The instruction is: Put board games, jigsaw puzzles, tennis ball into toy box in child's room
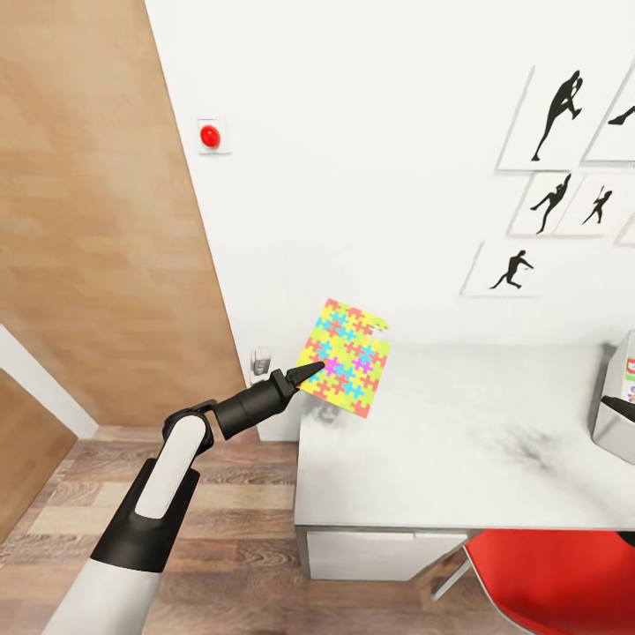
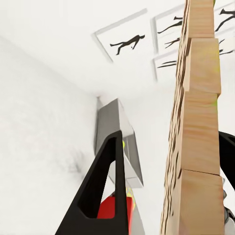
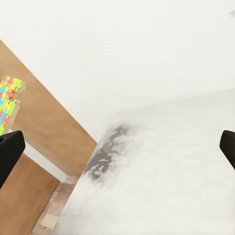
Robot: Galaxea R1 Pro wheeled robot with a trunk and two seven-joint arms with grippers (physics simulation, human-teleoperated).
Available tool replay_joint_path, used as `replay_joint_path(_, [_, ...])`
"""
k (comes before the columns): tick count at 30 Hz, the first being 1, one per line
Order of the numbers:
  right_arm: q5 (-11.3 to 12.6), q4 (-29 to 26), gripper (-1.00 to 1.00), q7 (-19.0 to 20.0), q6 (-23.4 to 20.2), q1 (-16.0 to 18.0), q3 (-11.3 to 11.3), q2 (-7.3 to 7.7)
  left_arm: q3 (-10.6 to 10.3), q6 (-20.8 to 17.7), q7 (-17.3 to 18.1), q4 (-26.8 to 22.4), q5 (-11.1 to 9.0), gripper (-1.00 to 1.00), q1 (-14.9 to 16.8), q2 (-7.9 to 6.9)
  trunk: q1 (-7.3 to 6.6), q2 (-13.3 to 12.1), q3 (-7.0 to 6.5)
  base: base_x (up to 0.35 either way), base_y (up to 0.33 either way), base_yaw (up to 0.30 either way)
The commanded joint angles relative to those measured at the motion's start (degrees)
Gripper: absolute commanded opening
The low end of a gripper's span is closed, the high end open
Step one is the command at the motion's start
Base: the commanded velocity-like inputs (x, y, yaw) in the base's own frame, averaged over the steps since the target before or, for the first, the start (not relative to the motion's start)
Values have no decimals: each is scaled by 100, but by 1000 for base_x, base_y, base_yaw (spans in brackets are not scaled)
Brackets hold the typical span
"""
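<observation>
The left end effector grips a jigsaw puzzle by its edge, held upright in the air above the worktop's corner. The toy box sits at three o'clock, well apart. The right end effector hangs released above the worktop. This puzzle is not yet boxed.

A thin square jigsaw puzzle, patterned in yellow, pink, green and blue interlocking pieces, stands tilted on edge at the frame's centre, lifted above the left end of the light grey counter. At the right edge shows the grey toy box.
</observation>
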State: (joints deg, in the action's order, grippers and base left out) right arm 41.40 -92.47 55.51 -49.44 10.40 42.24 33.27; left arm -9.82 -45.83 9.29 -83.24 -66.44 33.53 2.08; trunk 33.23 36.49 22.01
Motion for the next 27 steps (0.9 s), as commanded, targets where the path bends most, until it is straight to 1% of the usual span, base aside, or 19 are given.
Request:
replay_joint_path(1, [4, 1, 100, 12, -26, 5, 4, -2, 5, -24, 19, 1, 17, -100, 4, 3, 2, 6, -2, 0, 0, 0])
replay_joint_path(12, [6, 1, 100, 12, -22, 5, 4, -12, 2, -23, 22, -6, 17, -100, 4, 3, 2, 6, -106, 0, 0, 0])
replay_joint_path(17, [6, 1, 100, 12, -22, 6, 4, -14, 15, -22, 28, -98, 17, -100, -35, 3, 2, 6, -153, 0, -12, 0])
replay_joint_path(21, [5, 1, 100, 12, -22, 3, 4, -13, 15, -22, 29, -112, 17, -100, -43, 3, 2, 6, -190, 0, -141, 0])
replay_joint_path(27, [4, 1, 100, 12, -22, 4, 4, -18, 11, -22, 29, -120, 17, -100, -50, 3, 2, 6, -246, 0, -230, 0])
